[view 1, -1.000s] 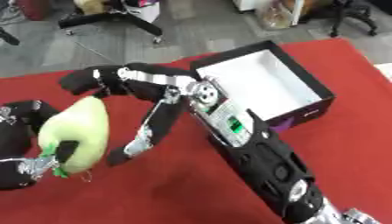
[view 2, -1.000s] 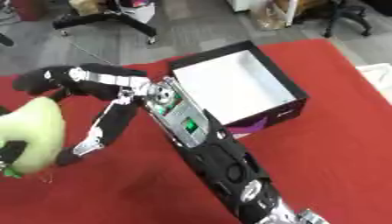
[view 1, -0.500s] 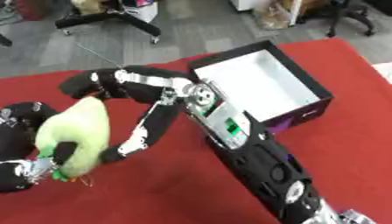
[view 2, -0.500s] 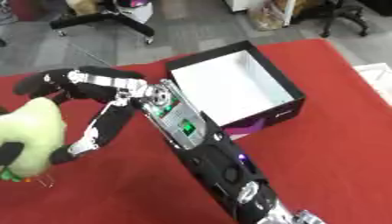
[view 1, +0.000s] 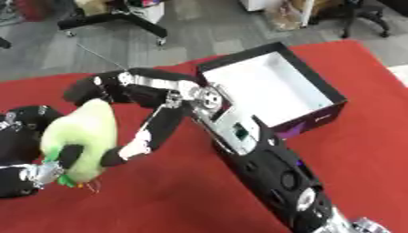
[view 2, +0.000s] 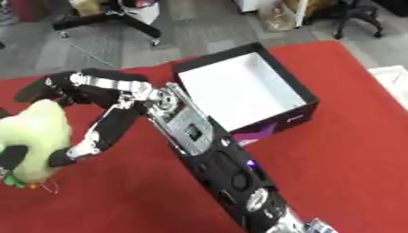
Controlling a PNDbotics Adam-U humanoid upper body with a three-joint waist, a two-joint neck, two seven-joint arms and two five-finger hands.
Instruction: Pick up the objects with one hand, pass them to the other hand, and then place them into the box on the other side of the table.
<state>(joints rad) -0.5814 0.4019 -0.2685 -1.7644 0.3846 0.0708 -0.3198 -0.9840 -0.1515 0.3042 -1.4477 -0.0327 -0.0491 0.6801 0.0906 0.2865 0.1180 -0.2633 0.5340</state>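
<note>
A fluffy yellow-green plush toy (view 1: 79,136) with a small green and orange tag at its bottom hangs over the red table at the left. My left hand (view 1: 22,141) comes in from the left edge with its fingers curled round the toy's lower part. My right hand (view 1: 151,129) reaches across from the lower right. Its upper fingers (view 1: 99,86) curl over the toy's top and another finger lies along the toy's right side. The black box (view 1: 318,116), white inside and open, stands empty at the table's far right.
The red tablecloth (view 1: 175,200) covers the table; its far edge runs just behind the box. My right forearm (view 1: 263,168) crosses the middle of the table diagonally. Black chair bases (view 1: 119,18) stand on the grey floor beyond.
My right hand's fingers have closed in a little round the plush toy's top and side. The toy stays in my left hand at the same spot.
</note>
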